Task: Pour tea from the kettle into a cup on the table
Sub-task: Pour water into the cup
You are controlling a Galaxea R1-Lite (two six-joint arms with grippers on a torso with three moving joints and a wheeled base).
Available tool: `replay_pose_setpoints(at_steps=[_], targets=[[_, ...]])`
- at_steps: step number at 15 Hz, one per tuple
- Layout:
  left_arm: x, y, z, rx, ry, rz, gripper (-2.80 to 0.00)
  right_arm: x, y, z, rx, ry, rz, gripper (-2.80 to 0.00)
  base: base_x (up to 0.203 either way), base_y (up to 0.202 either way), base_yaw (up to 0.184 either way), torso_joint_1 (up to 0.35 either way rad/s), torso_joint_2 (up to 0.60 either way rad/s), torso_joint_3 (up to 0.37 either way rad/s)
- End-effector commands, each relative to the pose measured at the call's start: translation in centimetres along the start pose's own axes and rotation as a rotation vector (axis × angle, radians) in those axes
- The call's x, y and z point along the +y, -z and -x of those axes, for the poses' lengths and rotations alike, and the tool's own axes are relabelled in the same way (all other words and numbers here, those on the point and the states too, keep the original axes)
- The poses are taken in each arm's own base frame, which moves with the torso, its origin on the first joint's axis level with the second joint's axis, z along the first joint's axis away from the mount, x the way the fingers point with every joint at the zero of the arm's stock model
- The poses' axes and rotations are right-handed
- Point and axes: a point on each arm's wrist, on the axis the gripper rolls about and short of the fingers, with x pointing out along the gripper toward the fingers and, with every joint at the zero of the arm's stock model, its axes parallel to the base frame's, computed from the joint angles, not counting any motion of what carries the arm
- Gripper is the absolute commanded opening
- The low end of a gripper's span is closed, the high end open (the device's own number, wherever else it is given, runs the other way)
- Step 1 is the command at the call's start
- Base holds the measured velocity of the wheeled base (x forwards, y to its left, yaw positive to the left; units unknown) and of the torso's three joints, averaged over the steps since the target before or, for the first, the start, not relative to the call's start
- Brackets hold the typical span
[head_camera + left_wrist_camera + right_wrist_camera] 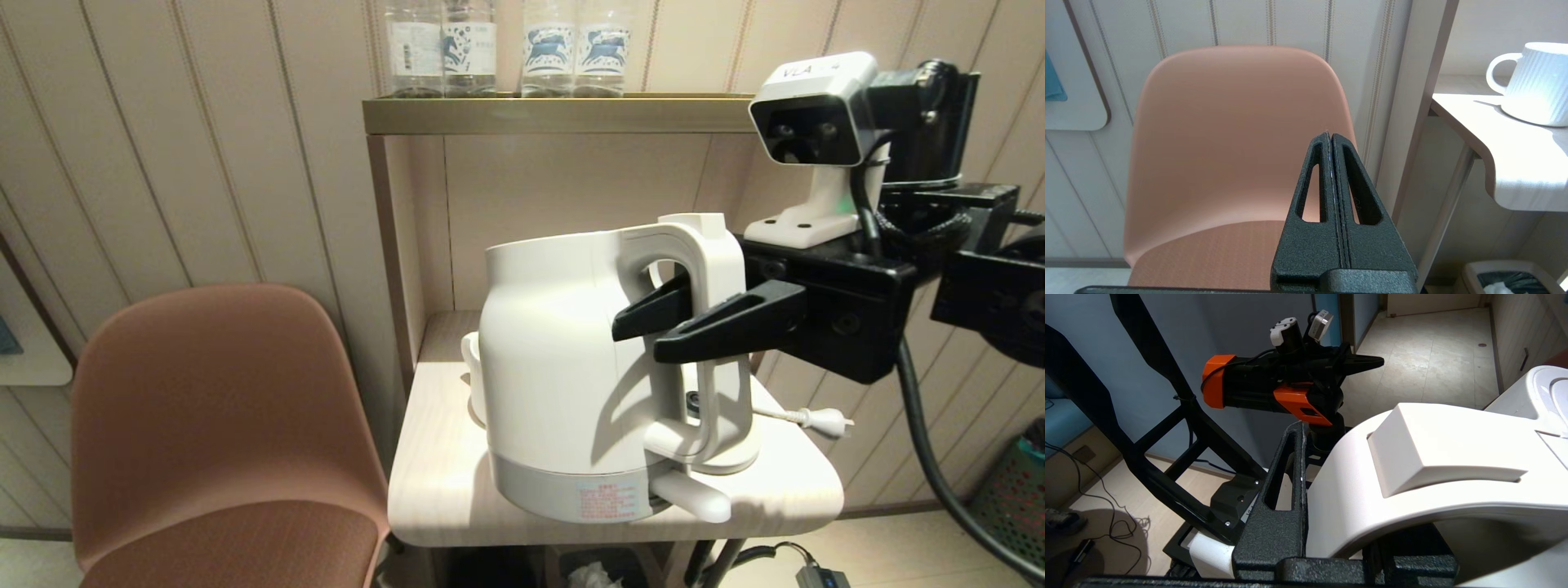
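Pale striped wall panels back a small light wood worktop (441, 490) joined to a brown-framed shelf unit (555, 114) carrying clear bottles (506, 45). Above the worktop the kettle (563, 367) hangs slightly tilted, lifted off its round base (718, 457). Its loop handle passes between the fingers of the right gripper (694, 314), which reaches in from the right and is clamped on it. Behind the kettle's left side stands the cup (1535, 90). In front of the brown chair (220, 425), the left gripper (1331, 136) has its fingers pressed together, holding nothing.
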Motion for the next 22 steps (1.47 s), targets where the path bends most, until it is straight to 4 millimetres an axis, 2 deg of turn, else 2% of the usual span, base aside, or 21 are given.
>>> replay_pose_setpoints(at_steps=[1, 22], targets=[[0.0, 0.0, 0.0, -0.001, 0.0, 0.0, -2.8, 0.2, -0.1, 0.0, -0.001, -0.049, 0.004, -2.8, 0.0, 0.0, 0.0, 0.0, 0.0, 0.0], [0.0, 0.0, 0.0, -0.001, -0.002, 0.0, -2.8, 1.6, -0.3, 0.3, -0.002, -0.038, 0.008, -2.8, 0.0, 0.0, 0.0, 0.0, 0.0, 0.0]])
